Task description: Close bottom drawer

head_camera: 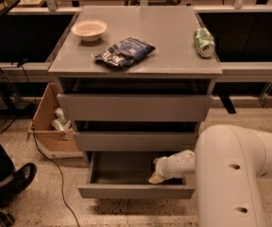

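Observation:
The bottom drawer (136, 191) is the lowest of three grey drawers and stands pulled out, its shallow grey tray showing. Its flat front faces me near the floor. My gripper (157, 177) reaches from the right, on a white arm (240, 174), and sits inside the open tray just behind the front panel, right of centre. The middle drawer front (136, 141) and the top drawer front (135, 108) stand above it, both a little out from the cabinet.
On the cabinet top (174, 41) lie a white bowl (89, 30), a dark snack bag (124, 52) and a green can (204, 42) on its side. A cardboard box (51, 122) with cans stands left of the cabinet. A person's shoe (11, 183) and a cable (51, 164) are on the floor at left.

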Robot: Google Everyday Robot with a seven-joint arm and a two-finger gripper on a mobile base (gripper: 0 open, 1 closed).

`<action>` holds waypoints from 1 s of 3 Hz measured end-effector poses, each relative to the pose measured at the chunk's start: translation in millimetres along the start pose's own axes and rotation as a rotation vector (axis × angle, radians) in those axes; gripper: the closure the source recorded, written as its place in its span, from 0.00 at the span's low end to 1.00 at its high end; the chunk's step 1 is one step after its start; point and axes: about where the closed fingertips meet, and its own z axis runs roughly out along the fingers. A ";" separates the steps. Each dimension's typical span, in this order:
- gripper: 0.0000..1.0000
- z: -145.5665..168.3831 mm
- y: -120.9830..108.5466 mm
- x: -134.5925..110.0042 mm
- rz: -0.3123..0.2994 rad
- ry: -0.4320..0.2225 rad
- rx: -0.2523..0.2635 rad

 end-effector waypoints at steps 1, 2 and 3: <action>0.65 16.1 50.2 9.0 0.056 -0.051 -0.075; 0.88 14.7 76.5 20.1 0.093 -0.080 -0.102; 1.00 -3.4 87.5 28.4 0.106 -0.096 -0.081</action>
